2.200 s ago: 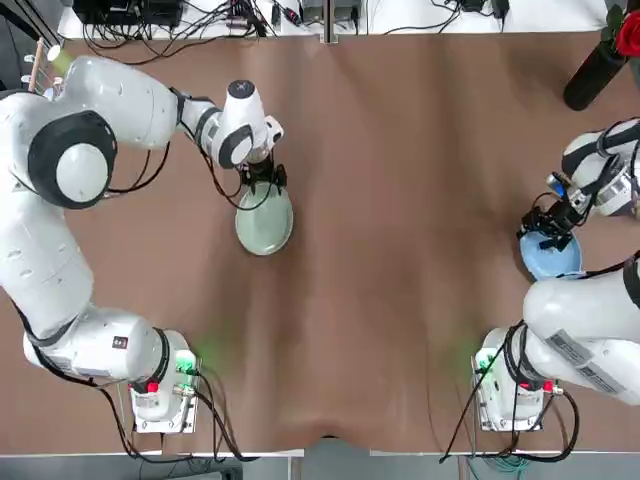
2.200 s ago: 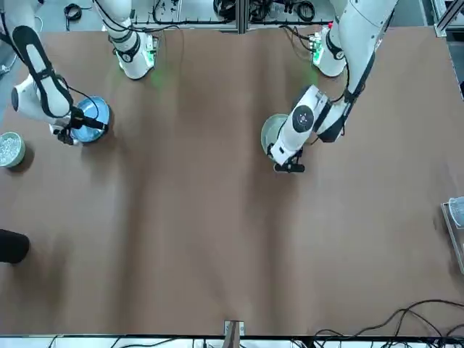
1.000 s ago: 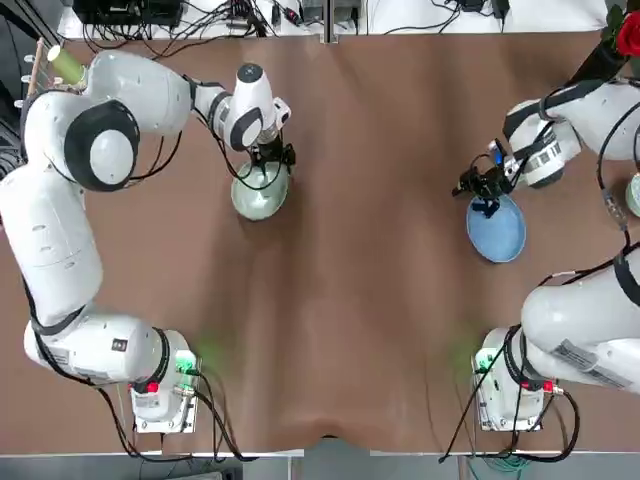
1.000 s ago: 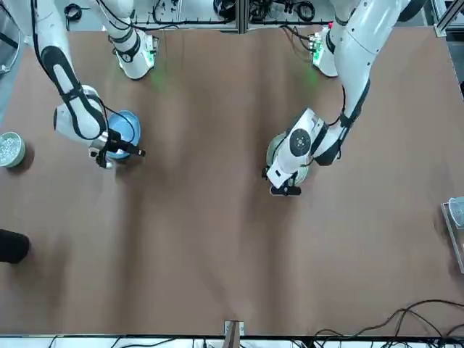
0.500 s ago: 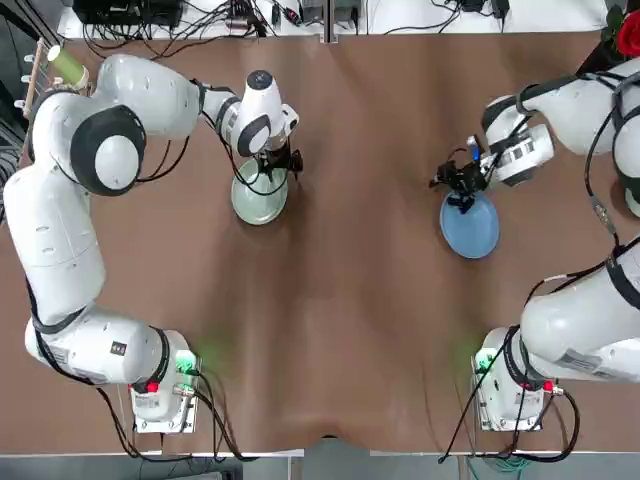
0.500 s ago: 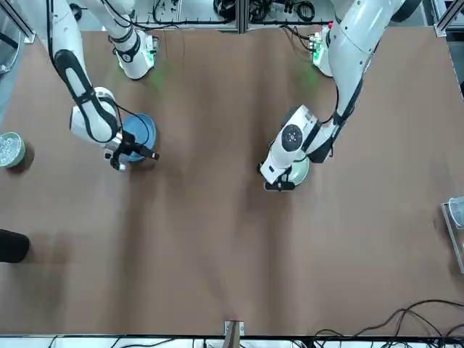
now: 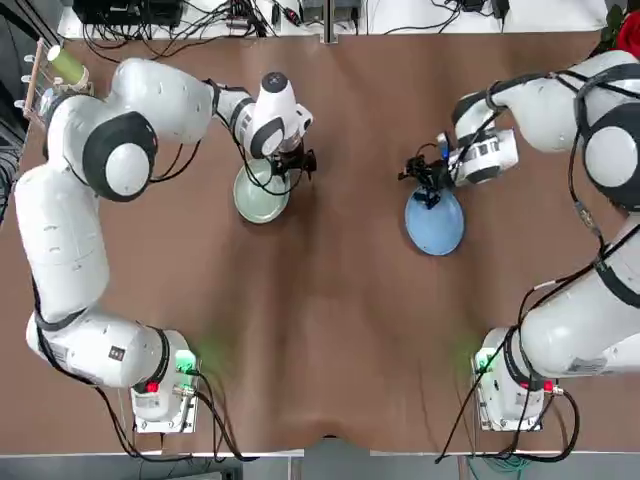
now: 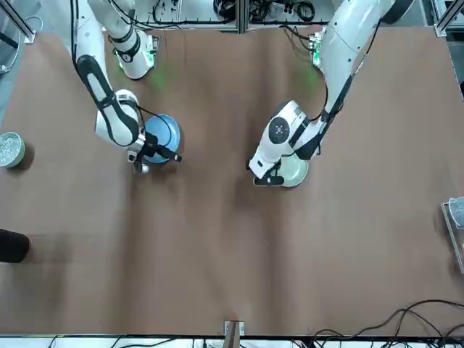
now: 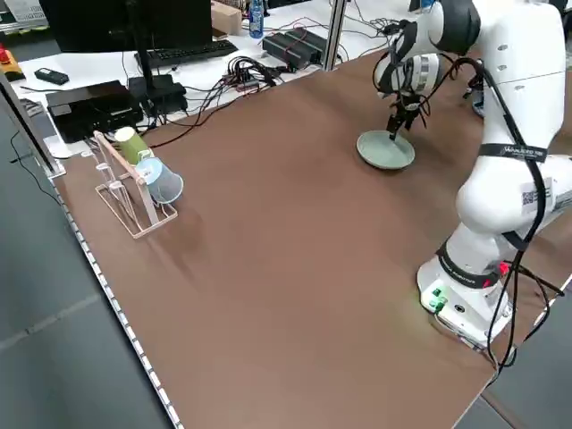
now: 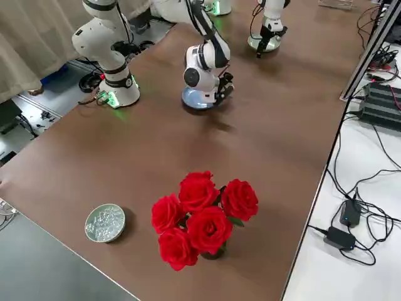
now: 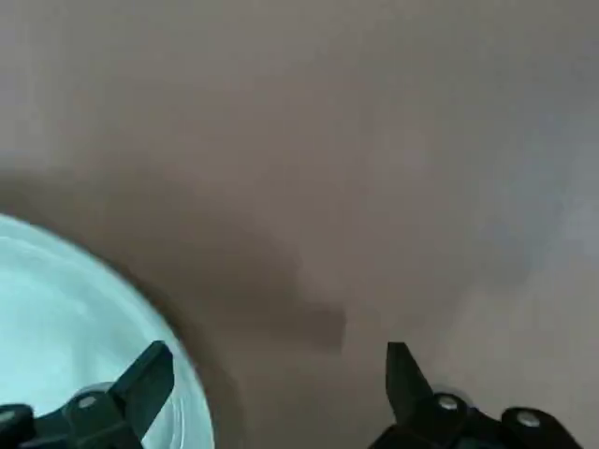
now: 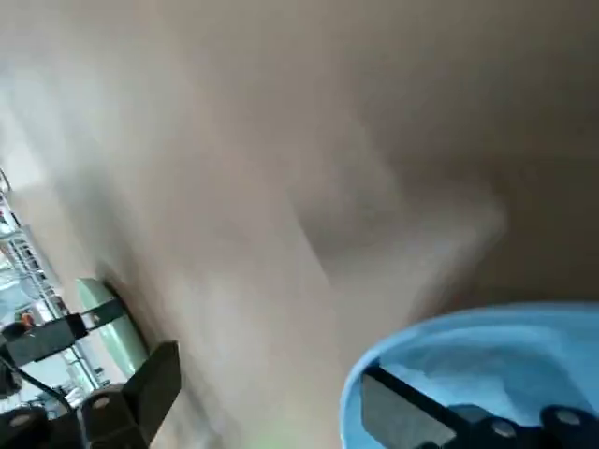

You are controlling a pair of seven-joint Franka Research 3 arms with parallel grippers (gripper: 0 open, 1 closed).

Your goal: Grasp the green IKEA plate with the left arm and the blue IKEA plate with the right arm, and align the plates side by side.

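From where I stand, both white, jointed robot arms are reaching over the brown tabletop [image 7: 340, 330], each with a plate at its black pincer. The left arm's pincer [image 11: 281, 351] is low over the far half of the tabletop, its two fingers spread well apart. One of them reaches over the rim of the small, round, pale mint-green plate [image 7: 261, 192]; the other is outside it, so the plate isn't pinched.

The right arm's pincer [image 12: 270, 360] is across from it, spread wide too. One finger is over the shallow, round, light sky-blue plate [image 7: 434, 223], the other beyond its edge. I can't tell whether either finger touches its plate.

The two plates lie apart on the tabletop, with bare brown surface between them, the blue one a little closer to the robot's bases.

Out past the robot's right side are a pale green bowl of clear pieces [image 10: 105, 223] and a bunch of red roses [image 10: 203, 219] in a black vase [image 8: 13, 246]. On the robot's left side, a small rack [image 9: 134, 201] holds a green cup [image 9: 131, 145] and a light blue cup [image 9: 161, 181].
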